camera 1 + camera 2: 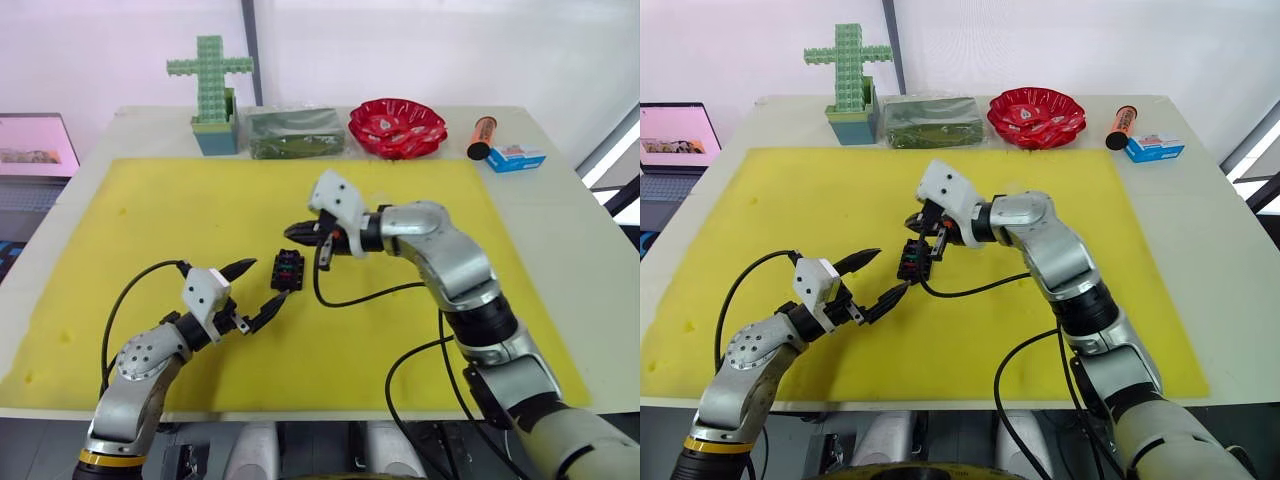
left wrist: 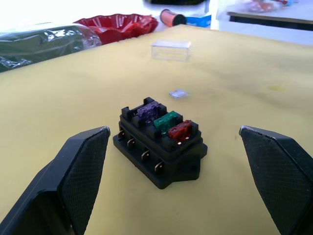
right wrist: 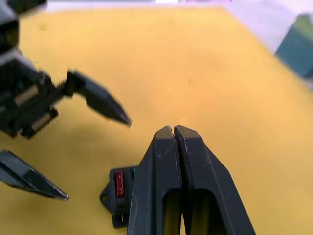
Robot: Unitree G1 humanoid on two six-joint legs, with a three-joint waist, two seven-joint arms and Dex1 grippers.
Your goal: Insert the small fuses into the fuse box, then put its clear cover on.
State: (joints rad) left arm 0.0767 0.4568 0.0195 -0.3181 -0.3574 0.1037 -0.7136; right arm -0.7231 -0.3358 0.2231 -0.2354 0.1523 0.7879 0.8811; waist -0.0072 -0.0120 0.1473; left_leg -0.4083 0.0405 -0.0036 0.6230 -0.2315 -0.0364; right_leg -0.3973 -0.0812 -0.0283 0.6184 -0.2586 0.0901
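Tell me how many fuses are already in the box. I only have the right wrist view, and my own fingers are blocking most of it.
Observer: Three. A purple fuse, a green fuse and a red fuse sit in a row in the fuse box.
Operator: Where is the fourth one?
Observer: A pale grey fuse lies loose on the yellow mat, apart from the box.
Operator: And the lid?
Observer: The clear cover rests on the mat past the grey fuse, on the side toward the red bowl.
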